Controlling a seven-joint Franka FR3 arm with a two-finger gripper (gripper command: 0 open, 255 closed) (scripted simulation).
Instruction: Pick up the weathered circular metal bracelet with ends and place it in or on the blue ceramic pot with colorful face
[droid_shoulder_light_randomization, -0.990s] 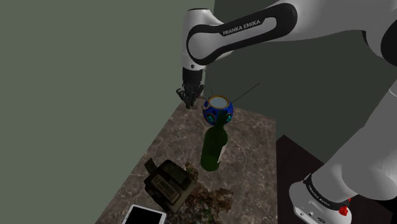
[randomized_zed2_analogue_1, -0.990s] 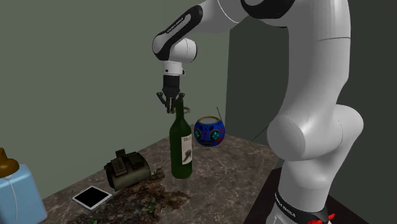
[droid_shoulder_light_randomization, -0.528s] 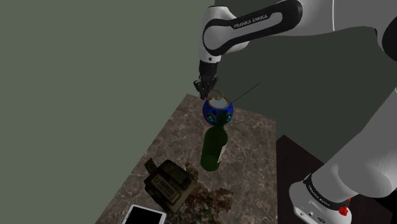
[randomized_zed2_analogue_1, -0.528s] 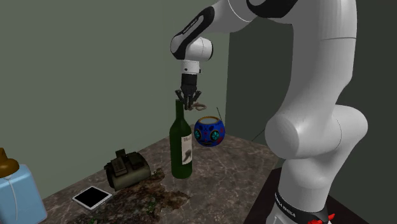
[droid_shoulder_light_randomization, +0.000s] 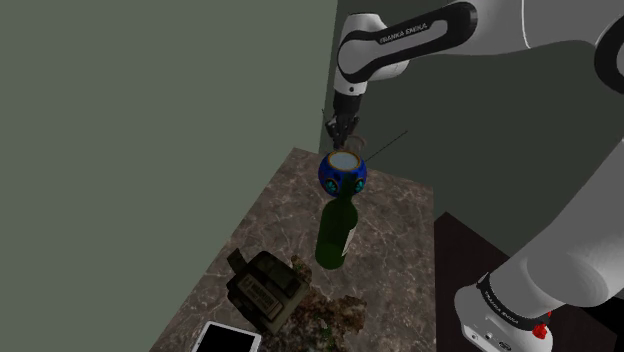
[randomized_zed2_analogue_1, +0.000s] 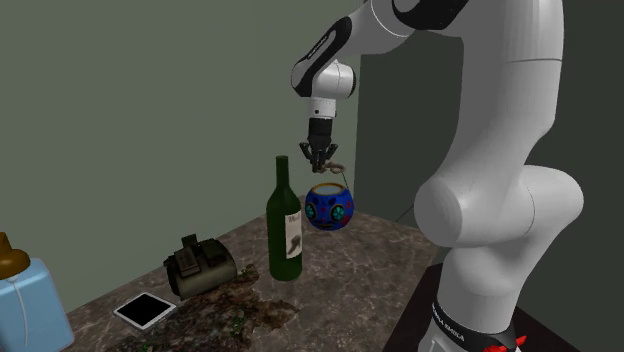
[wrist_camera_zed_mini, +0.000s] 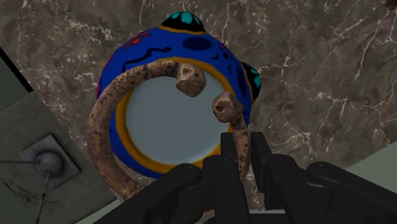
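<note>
Bracelet (wrist_camera_zed_mini: 100, 130) hangs pinched in my claw (wrist_camera_zed_mini: 240, 145), right over the mouth of the pot (wrist_camera_zed_mini: 172, 48), its 2 knobbed ends above the opening. I should centre it, lower a little, then release so it drops in rather than catching the rim. Inside, the pot looks empty; it sits on the counter (wrist_camera_zed_mini: 318, 76).

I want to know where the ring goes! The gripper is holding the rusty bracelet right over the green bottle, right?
Not quite. The gripper holds the rusty bracelet over the blue pot, not the green bottle, which stands nearby. The wrist view shows the pot's opening right under the bracelet.
</note>
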